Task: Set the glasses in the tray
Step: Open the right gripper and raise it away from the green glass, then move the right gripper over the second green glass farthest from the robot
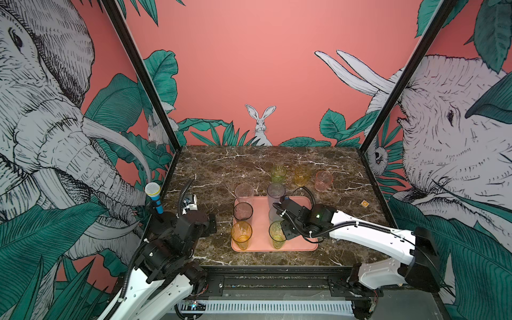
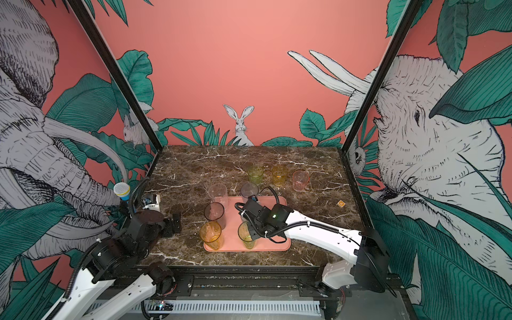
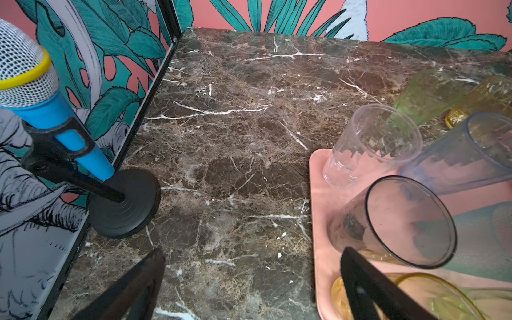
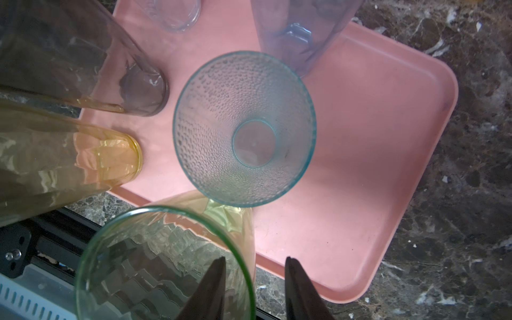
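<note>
Twin overhead views; two wrist close-ups

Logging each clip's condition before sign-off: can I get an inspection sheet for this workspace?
Surface: brown marble tabletop, white veins.
Job's things: pink tray holds six tumblers; yellow-green tumbler, amber tumbler and pink tumbler stand behind it.
Clutter: toy microphone on stand; small orange cube.
End effectors: left end effector open, empty; right end effector parted, gripping nothing.
Cables: black cable looped over right arm.
Surroundings: jungle-print walls.
</note>
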Motion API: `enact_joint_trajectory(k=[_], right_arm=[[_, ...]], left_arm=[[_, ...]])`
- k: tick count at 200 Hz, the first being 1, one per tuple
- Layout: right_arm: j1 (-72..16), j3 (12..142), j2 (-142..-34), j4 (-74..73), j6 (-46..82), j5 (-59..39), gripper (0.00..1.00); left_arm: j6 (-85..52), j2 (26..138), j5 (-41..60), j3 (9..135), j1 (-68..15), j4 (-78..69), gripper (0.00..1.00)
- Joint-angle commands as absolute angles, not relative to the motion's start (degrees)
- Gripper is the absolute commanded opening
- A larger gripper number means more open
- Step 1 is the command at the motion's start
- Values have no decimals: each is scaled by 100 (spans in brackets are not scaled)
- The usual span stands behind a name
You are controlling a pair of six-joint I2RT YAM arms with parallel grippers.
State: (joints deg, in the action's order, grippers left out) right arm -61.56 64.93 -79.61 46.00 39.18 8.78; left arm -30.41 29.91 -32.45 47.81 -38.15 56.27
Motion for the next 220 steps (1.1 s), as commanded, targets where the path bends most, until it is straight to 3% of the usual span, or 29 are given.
enact_joint_trajectory(k=[1,85,152,220], right_arm=[[-6201,6787,-7903,4913,3886,957,41],[-5877,7952,-7768,5643,3347,1779,46],[-4838,8958,-8126,5560,2663,1672,49],[-3685,9808,-9102,4986,2067,788,49]], left_arm=[[-3054,2922,-3309,4714,-3797,5629,99],[-3044,2952,-3345,4711,-3798,5625,99],[-2987,3103,-3374,4733,-3802,5594,99],[-2978,3141,-3458,4825,-3798,5695,100]])
